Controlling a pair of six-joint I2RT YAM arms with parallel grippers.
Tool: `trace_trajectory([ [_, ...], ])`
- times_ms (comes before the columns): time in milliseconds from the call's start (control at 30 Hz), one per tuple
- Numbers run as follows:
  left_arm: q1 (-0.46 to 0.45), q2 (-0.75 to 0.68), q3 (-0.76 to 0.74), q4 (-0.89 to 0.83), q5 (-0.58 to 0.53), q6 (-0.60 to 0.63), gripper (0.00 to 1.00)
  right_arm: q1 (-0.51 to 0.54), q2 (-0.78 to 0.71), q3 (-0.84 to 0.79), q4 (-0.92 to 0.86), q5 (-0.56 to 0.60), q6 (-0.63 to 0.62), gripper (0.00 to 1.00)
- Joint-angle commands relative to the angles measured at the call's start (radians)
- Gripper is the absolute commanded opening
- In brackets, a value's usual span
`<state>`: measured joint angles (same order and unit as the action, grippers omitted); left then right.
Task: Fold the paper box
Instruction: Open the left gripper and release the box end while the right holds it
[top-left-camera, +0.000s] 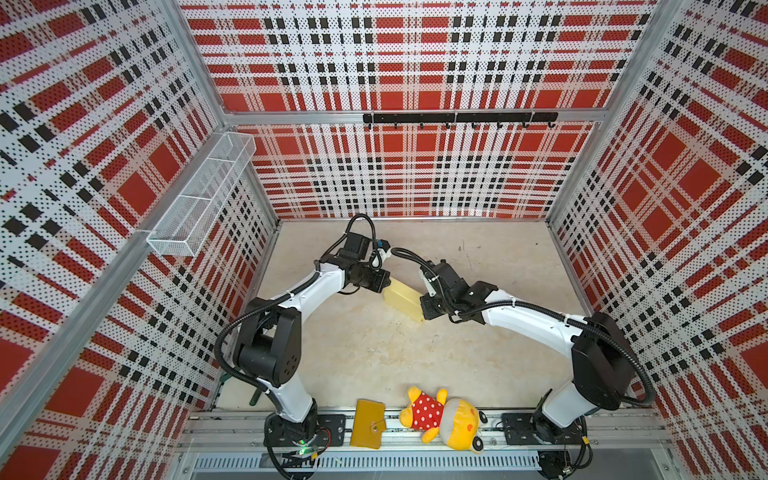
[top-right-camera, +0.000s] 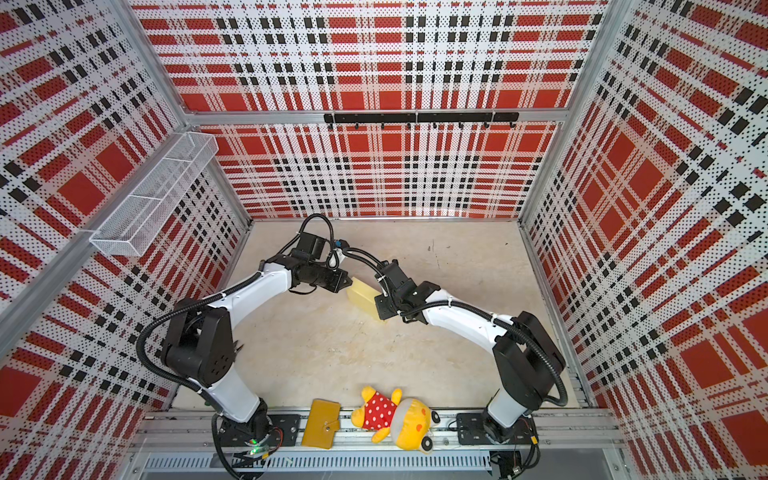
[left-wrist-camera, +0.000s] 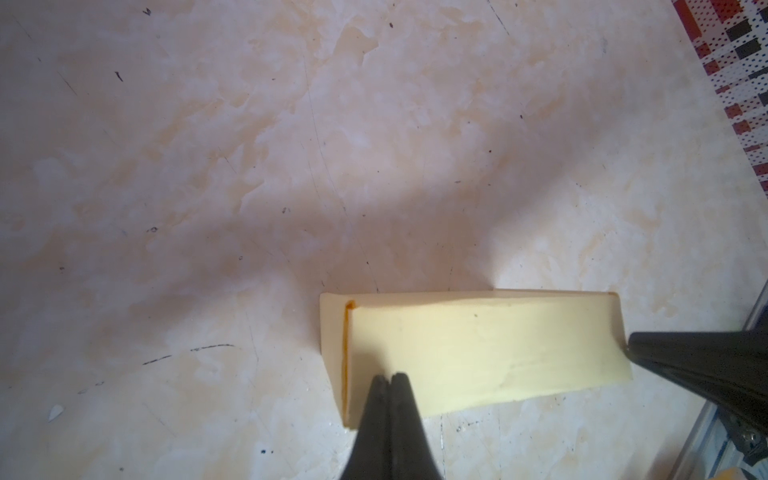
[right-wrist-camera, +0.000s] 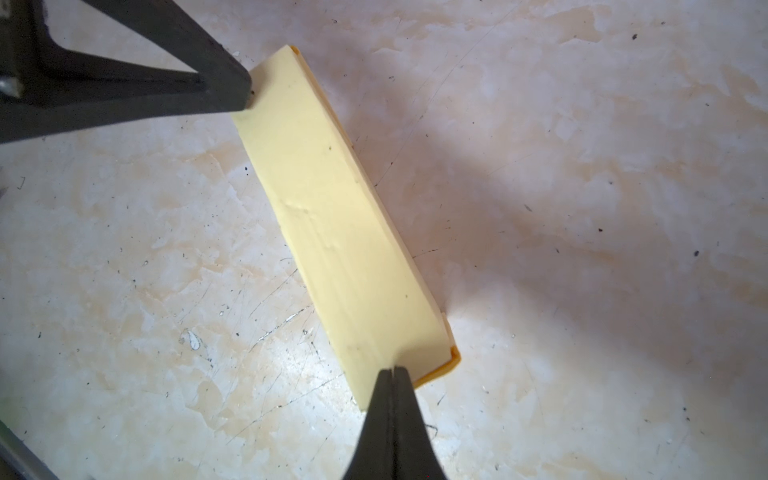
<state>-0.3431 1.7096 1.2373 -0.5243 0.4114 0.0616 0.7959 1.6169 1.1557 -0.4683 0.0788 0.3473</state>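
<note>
Both pressed together, pinching nothing: left claw (left-wrist-camera: 388, 376) sets its tip on the paper box (left-wrist-camera: 478, 353) at the box's 10 o'clock end, and right claw (right-wrist-camera: 392, 369) does so at the 4 o'clock end. The box lies closed and flat on the tabletop (top-left-camera: 374, 357), near centre, slightly toward 12 o'clock.

Risks (judged):
- An uneven push could skid the box or dent its thin lid.
- The end seam shows a gap and may spring open.

Count: claws 2, paper box 1, wallet (top-left-camera: 368, 424) 1, plush toy (top-left-camera: 440, 417) 1. The last two lie at the 6 o'clock edge.

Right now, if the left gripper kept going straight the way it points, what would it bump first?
The pale yellow folded cardboard box: the shut left gripper points at it, probably touching; depth is unclear.
</note>
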Motion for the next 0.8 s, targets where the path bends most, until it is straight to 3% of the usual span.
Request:
trace_trajectory([
  [0,-0.007,0.004,-0.035,-0.04,-0.04,0.009,0.0,-0.008,0.032,0.037,0.0,-0.006,-0.005,0.02],
  [500,0.001,0.012,-0.039,-0.036,-0.039,0.001,0.0,-0.027,0.063,-0.073,0.045,0.0,0.019,0.02],
  [767,0.011,-0.004,-0.038,-0.037,-0.049,0.003,0.03,-0.031,0.05,-0.053,0.051,0.005,-0.012,0.03],
])
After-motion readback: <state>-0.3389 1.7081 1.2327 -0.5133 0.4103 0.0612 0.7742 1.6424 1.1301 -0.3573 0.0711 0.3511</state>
